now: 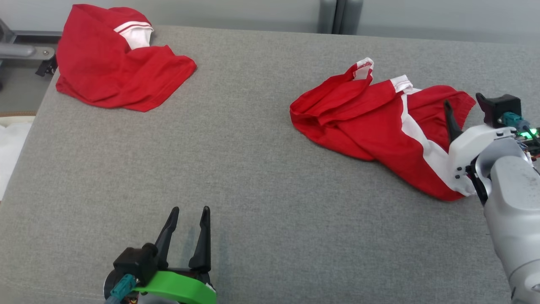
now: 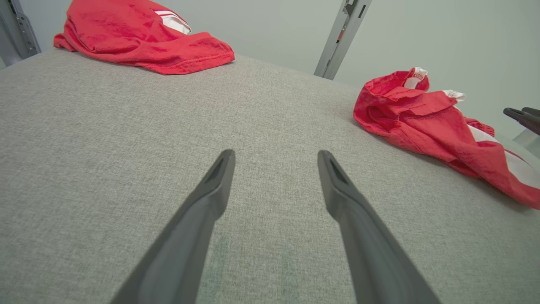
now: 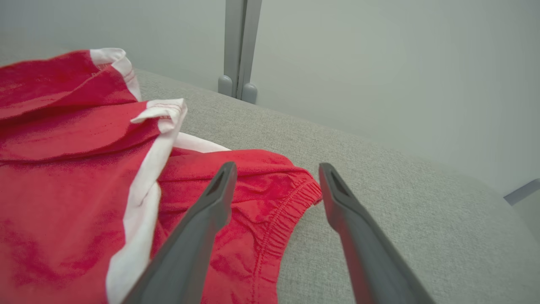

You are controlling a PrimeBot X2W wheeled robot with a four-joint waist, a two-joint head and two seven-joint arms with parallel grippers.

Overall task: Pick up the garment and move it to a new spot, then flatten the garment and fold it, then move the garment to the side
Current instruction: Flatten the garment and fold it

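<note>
The garment (image 1: 371, 122), red with white side stripes and an elastic waistband, lies crumpled on the right half of the grey padded table (image 1: 253, 169). My right gripper (image 1: 466, 109) is open over the garment's right end, holding nothing. In the right wrist view the right gripper (image 3: 277, 169) straddles the gathered red hem of the garment (image 3: 76, 169), one finger over cloth and one over bare table. My left gripper (image 1: 190, 210) is open near the front edge, well left of the garment. In the left wrist view the left gripper (image 2: 275, 154) points across bare fabric, with the garment (image 2: 422, 122) off to the right.
A second red garment (image 1: 114, 71) (image 2: 139, 38) lies bunched on the far left corner. A grey post (image 1: 337, 17) stands behind the table's far edge. A metal frame (image 1: 21, 50) and pale cloth (image 1: 10, 143) lie beyond the left edge.
</note>
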